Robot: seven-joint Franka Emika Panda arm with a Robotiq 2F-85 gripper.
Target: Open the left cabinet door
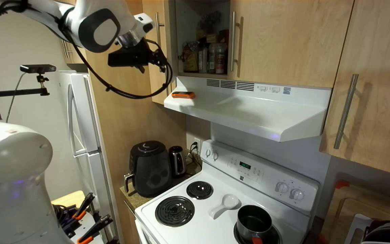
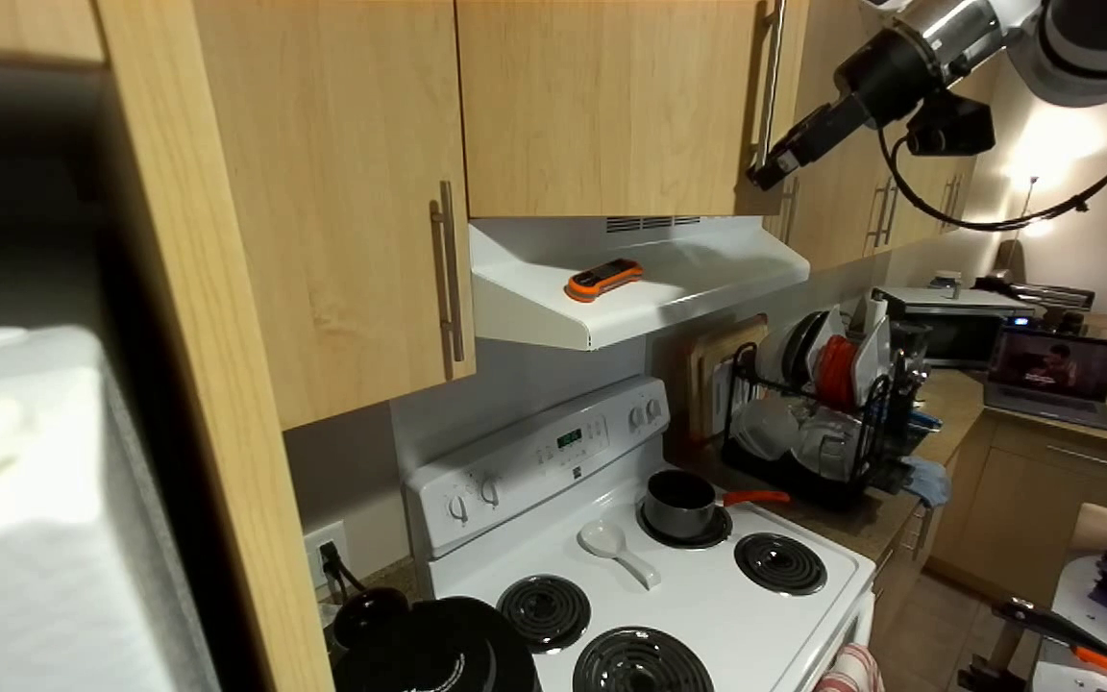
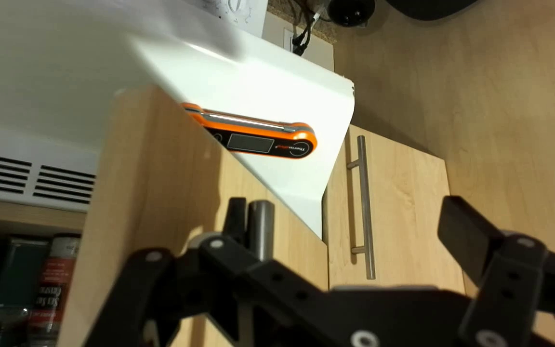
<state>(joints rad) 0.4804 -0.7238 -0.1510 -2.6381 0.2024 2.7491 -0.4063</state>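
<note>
Spread gripper (image 3: 350, 226) straddles upright bar handle (image 2: 771, 82) at its foot.
One finger (image 3: 235, 221) just beside it; left cabinet door (image 2: 606, 111), swung out, behind.

Your left cabinet door (image 2: 606, 111) is smooth, low-sheen wood with a dull metal bar handle (image 2: 771, 82); your hand (image 3: 347, 224) looks matt, the range hood (image 1: 242, 108) glossy, the thermometer (image 3: 258, 135) plastic, the towel (image 2: 851, 671) cloth.

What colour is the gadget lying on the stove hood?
Orange with a black front; the gadget shows best in the wrist view.
</note>
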